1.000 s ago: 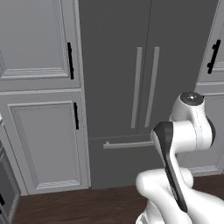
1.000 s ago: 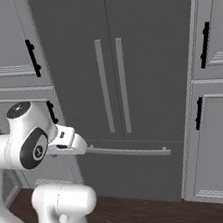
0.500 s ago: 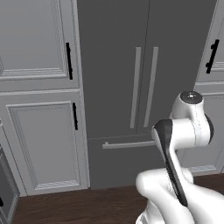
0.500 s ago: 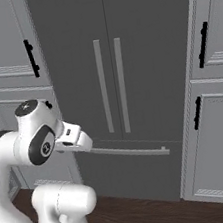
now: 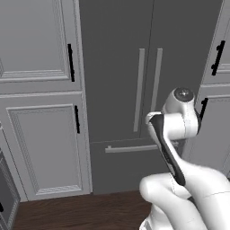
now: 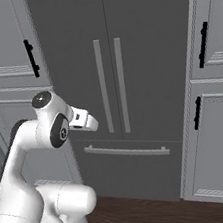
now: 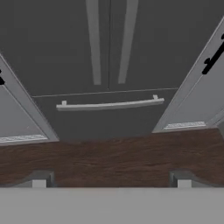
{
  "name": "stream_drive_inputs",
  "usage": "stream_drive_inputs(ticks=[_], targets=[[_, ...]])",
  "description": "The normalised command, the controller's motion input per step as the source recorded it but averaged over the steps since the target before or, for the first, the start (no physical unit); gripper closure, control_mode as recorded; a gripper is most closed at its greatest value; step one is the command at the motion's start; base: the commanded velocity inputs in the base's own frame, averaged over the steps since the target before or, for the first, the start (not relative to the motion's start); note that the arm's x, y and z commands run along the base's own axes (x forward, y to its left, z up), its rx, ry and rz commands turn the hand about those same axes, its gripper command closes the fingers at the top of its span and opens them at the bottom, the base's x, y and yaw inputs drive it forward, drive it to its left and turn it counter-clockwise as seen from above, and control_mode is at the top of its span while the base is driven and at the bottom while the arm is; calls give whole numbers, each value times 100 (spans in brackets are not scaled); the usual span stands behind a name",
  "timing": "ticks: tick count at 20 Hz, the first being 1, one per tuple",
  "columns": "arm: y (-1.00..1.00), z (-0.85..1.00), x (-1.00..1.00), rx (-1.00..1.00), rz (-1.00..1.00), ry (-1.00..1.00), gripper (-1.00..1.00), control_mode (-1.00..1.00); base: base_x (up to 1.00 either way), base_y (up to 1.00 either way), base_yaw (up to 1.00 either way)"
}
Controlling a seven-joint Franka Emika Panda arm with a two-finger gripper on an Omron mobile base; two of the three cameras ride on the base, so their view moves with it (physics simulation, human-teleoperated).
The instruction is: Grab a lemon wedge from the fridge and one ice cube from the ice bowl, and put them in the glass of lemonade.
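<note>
Fridge [image 6: 113,73] is standing shut ahead, both doors closed, so the lemon wedge is presumably lying hidden inside. Gripper [image 7: 111,180] is hanging back from the doors, jaws spread wide and holding nothing, pointing low toward the drawer handle [image 7: 109,105]. Step in hand: approaching to open a door. Next move is calling for reaching a door handle [image 6: 102,86].

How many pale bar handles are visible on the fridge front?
3: two upright handles side by side along the seam between the fridge doors, and one horizontal handle on the lower drawer. None looks hidden.
</note>
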Motion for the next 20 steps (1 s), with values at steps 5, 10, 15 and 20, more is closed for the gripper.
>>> stream_drive_inputs(ticks=[5,10,15,20], targets=[[0,26,100,8,0,-11,-100,-100,0,0,0],[-11,14,100,16,0,-3,-100,-100,0,0,0],[-2,10,78,6,-4,-4,-100,-100,0,0,0],[0,2,49,0,-5,-16,-100,-100,0,0,0]])
